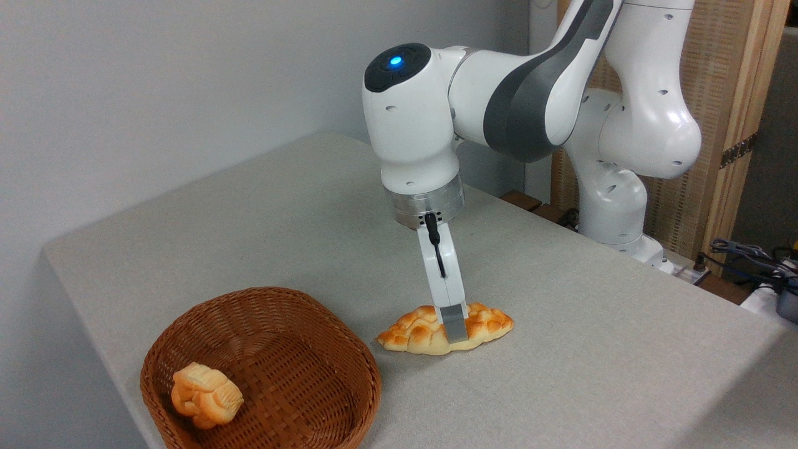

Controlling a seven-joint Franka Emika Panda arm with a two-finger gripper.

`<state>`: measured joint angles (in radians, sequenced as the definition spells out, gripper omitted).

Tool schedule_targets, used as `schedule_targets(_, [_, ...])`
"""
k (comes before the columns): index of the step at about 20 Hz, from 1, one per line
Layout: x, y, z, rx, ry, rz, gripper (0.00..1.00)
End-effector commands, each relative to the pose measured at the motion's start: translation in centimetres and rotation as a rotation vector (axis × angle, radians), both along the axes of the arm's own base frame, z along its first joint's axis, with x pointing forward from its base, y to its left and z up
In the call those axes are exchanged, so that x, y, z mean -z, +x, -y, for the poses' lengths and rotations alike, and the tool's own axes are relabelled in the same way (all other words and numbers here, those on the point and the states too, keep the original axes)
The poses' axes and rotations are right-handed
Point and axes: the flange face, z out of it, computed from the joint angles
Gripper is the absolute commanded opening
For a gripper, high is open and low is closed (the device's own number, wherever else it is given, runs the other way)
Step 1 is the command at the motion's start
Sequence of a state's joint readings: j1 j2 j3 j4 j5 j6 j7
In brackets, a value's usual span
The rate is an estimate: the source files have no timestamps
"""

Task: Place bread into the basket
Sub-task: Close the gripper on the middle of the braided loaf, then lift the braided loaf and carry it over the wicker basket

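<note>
With the gripper [456, 329] astride the bread's [424, 332] middle, its hold unclear, clamp firmly, then carry toward the basket [293, 349] lower left

The near finger [455, 324] of the gripper [456, 329] covers the middle of the braided loaf [419, 330]; the far finger is hidden behind it, so the jaw gap cannot be told. At 7 o'clock the wicker basket [349, 355] is cut off by the bottom edge. At 3 o'clock, cables [751, 257] run out of frame.
</note>
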<state>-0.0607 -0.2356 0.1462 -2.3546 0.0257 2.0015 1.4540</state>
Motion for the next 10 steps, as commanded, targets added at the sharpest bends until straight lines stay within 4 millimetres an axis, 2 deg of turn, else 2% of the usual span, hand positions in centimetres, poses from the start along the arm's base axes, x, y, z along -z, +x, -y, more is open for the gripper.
schedule_targets(1, [-1.0,-0.2,0.1,0.027,-0.002,-0.003,0.34])
schedule_targets(3, [-2.9,0.1,0.0,0.029,-0.001,-0.042,0.3])
schedule_targets(7, [-6.5,1.2,-0.5,0.012,-0.01,-0.048,0.3])
schedule_targets(9, [-8.8,2.3,-0.4,-0.015,-0.033,-0.002,0.34])
schedule_targets(10, [-9.9,3.6,-0.2,-0.057,-0.065,0.021,0.37])
